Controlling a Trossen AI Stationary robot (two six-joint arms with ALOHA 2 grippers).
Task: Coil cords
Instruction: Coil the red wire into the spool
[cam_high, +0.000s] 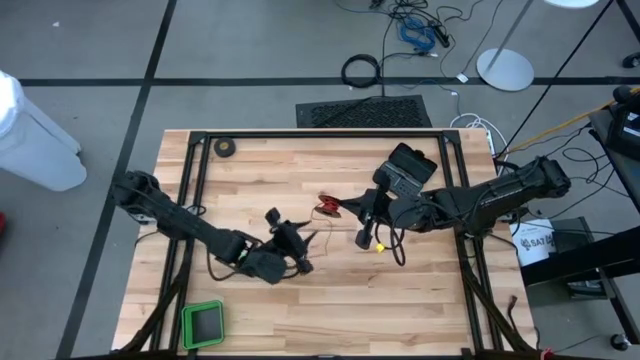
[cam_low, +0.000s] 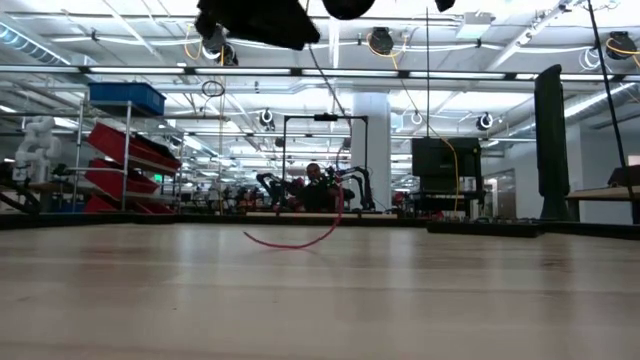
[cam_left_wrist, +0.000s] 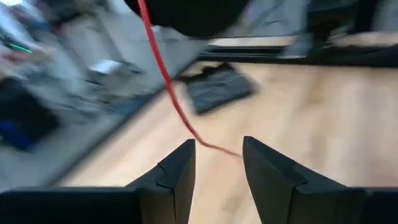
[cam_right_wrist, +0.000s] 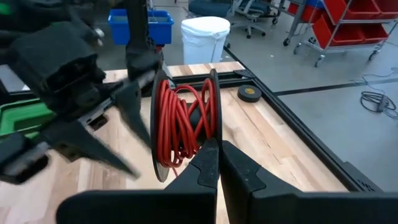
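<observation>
While the right hand (cam_right_wrist: 217, 163), reaching to mid-surface (cam_high: 420, 290), pinches the reel (cam_right_wrist: 185, 126) upright, the left hand (cam_left_wrist: 217, 165) stretches toward it, fingers spread, red wire (cam_left_wrist: 166, 81) running between them.

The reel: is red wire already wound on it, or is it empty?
Partly wound. In the right wrist view, the reel carries many turns of red wire between its flanges, held by the right gripper.
</observation>
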